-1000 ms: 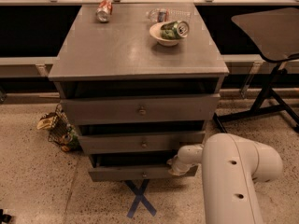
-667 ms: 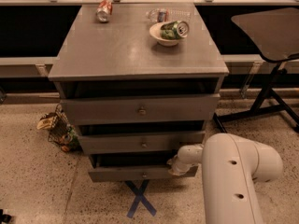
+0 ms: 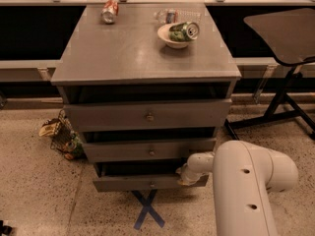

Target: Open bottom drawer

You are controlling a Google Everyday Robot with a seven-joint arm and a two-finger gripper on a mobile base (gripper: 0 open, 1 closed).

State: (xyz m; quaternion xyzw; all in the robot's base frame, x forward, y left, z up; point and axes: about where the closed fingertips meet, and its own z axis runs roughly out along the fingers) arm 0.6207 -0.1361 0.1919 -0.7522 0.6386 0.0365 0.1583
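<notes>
Three grey drawer fronts stack down the cabinet; the bottom drawer (image 3: 123, 183) is the lowest, just above the floor, with a small round knob (image 3: 151, 184) at its centre and a dark gap above it. My white arm (image 3: 246, 191) comes in from the lower right: the fat link rises in the foreground and bends, and a thinner wrist reaches left. My gripper (image 3: 184, 175) sits at the right end of the bottom drawer's top edge, well right of the knob. Cannot tell if the jaws are clenched or released. A blue tape cross (image 3: 147, 211) marks the floor in front. The desk top (image 3: 133, 53) carries a bowl (image 3: 167, 38) with a green can (image 3: 185, 31) in it.
</notes>
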